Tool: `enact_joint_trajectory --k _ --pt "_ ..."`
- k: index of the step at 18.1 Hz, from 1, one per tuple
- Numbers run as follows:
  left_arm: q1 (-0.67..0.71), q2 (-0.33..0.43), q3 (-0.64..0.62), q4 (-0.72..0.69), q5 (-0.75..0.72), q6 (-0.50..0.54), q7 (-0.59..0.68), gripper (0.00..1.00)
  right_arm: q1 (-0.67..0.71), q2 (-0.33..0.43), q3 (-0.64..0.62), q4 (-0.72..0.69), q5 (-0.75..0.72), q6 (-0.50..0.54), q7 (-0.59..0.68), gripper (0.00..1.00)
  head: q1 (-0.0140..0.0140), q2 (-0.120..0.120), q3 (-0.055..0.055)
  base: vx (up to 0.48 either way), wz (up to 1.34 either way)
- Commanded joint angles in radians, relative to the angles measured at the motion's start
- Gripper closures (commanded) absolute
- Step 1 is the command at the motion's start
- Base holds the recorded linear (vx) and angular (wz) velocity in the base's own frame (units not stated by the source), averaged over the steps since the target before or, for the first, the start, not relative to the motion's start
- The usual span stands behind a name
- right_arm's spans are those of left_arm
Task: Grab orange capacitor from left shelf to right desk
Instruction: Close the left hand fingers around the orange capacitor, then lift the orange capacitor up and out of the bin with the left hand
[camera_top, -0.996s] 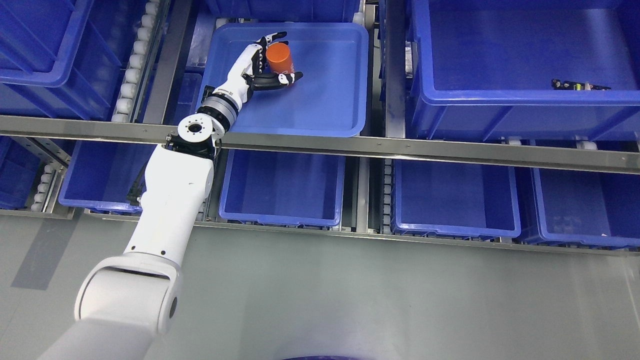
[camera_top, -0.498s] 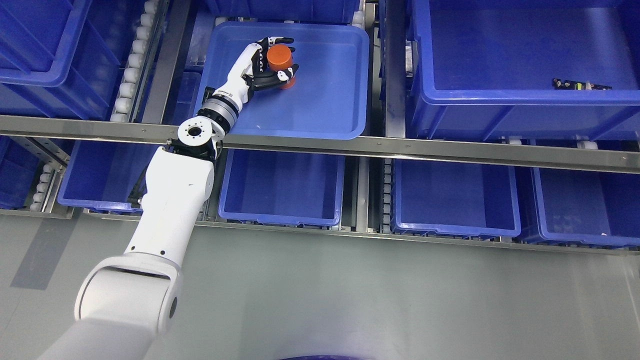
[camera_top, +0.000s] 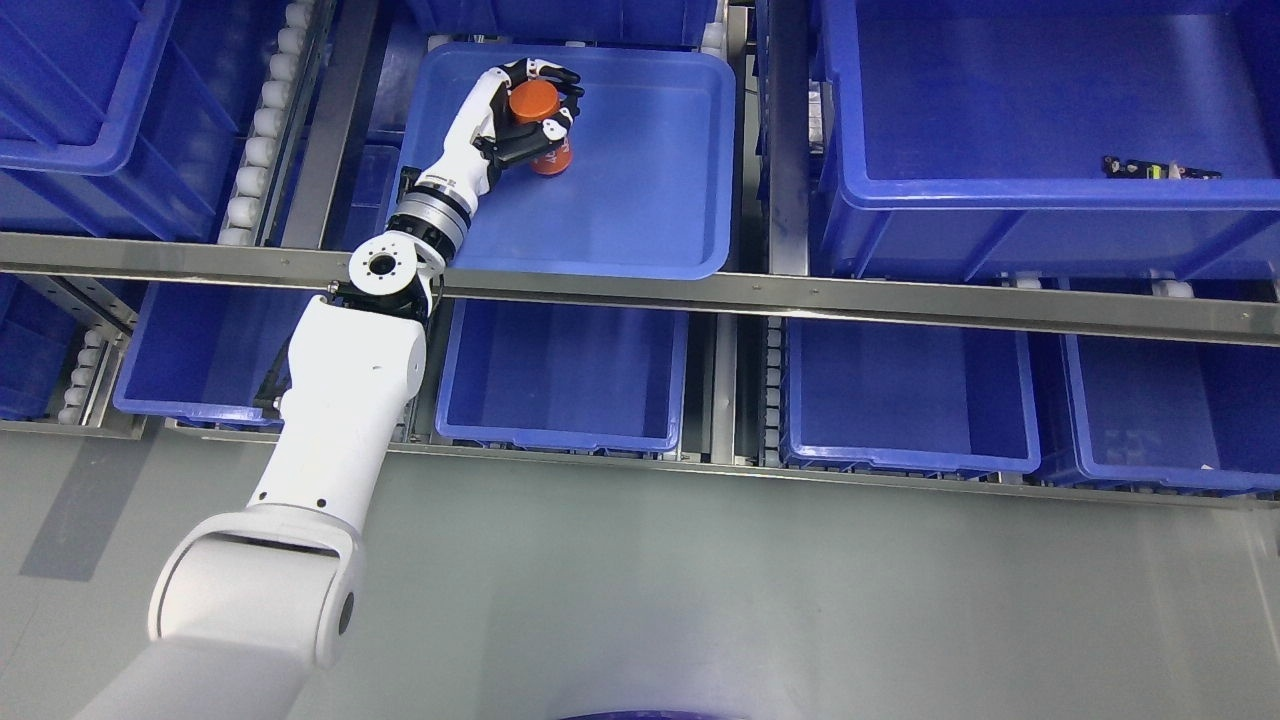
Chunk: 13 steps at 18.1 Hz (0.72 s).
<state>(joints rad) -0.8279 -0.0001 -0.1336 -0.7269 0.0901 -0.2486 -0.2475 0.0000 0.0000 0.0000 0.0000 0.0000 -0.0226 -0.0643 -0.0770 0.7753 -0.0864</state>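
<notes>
Left hand wrapped around orange capacitor, fingers curled over its top and side, capacitor upright left of centre in shallow blue tray, steel shelf rail along the tray's near edge

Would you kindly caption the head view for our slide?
Left robot hand closed around orange capacitor in a blue shelf tray.

One view only — the head camera, high up, looks steeply down on the steel shelf rail. Beyond the rail lie upper blue bins, under it lower bins, nearer still grey floor — all at arm's reach.
</notes>
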Motion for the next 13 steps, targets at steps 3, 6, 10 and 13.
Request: enact_joint_trajectory --k 3,6,10,13 --pt "0.003 0.018 0.018 -0.014 0.074 -0.072 -0.010 1.00 0.021 -0.017 -0.011 -0.017 0.006 0.000 0.000 0.00 0.0000 0.000 0.000 0.000 0.00" --pt "0.021 0.018 0.025 -0.181 0.126 -0.095 -0.012 1.00 0.023 -0.017 -0.011 -0.017 0.006 0.000 0.000 0.00 0.0000 0.000 0.000 0.000 0.00" --pt "0.067 0.018 0.043 -0.422 0.145 -0.104 -0.009 1.00 0.021 -0.017 -0.011 -0.017 0.006 0.000 0.000 0.00 0.0000 0.000 0.000 0.000 0.00" --pt "0.119 0.018 0.071 -0.578 0.146 -0.103 -0.010 0.99 0.023 -0.017 -0.011 -0.017 0.006 0.000 0.000 0.00 0.0000 0.000 0.000 0.000 0.00"
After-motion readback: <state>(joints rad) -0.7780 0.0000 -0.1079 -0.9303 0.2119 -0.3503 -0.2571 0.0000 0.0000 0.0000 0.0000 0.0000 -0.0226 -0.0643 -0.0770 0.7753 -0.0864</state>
